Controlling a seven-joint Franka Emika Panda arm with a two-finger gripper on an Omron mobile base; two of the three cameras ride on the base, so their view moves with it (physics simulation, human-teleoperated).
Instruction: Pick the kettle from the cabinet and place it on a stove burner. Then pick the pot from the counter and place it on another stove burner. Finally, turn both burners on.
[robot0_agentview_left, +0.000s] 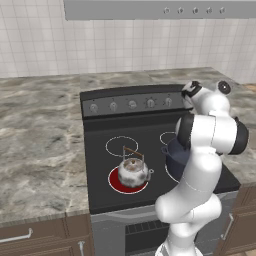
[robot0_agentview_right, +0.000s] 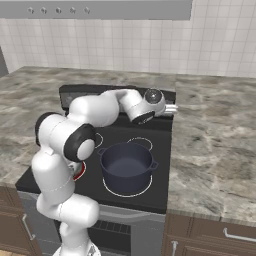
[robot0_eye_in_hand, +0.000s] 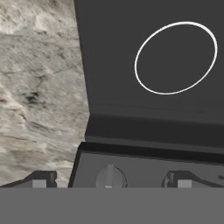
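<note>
Left base view shows the kettle sitting on the stove's glowing red front burner, the pot on the front burner beside it. The fingers stand wide apart, gripping nothing, around a knob at the stove's back panel, beside the bench.

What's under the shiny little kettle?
A glowing red burner shows around the base of the kettle, on the black stove. The burner's middle is covered by the kettle.
</note>
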